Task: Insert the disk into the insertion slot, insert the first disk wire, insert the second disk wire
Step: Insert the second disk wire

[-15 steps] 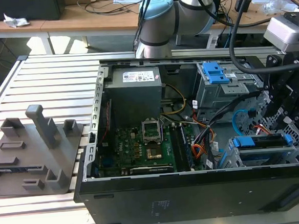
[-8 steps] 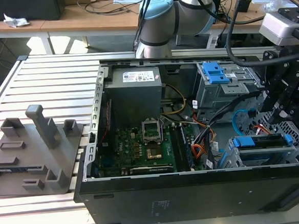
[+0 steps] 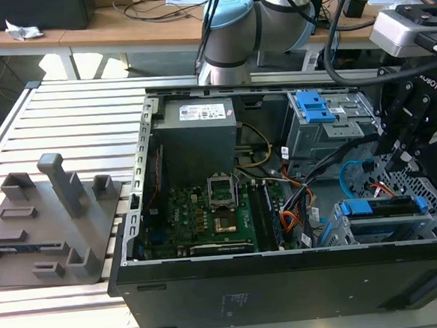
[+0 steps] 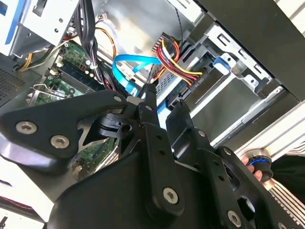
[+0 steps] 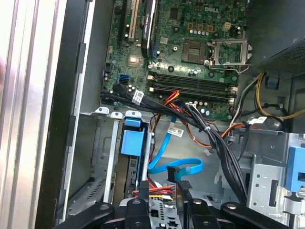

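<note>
The disk (image 3: 379, 207), in its bright blue carrier, lies inside the insertion slot (image 3: 403, 230), the light grey perforated cage at the case's front corner on the exterior view's right. The carrier's blue end (image 5: 132, 143) also faces me in the first wrist view. A thin orange-red wire (image 3: 383, 189) curves down toward the disk's rear edge. My black gripper (image 3: 398, 159) hangs just above that rear edge. In the second wrist view the gripper (image 4: 165, 101) stands open with a narrow gap, close to a red, yellow and black wire bundle (image 4: 176, 59).
A light blue looped cable (image 5: 176, 167) with a dark plug lies beside the cage. A thick black cable bundle (image 5: 214, 143) crosses the case floor. The darker bay with a blue latch (image 3: 316, 106), the motherboard (image 3: 207, 210) and the power supply (image 3: 197, 128) fill the case. A grey fixture (image 3: 50, 221) sits on the slatted table.
</note>
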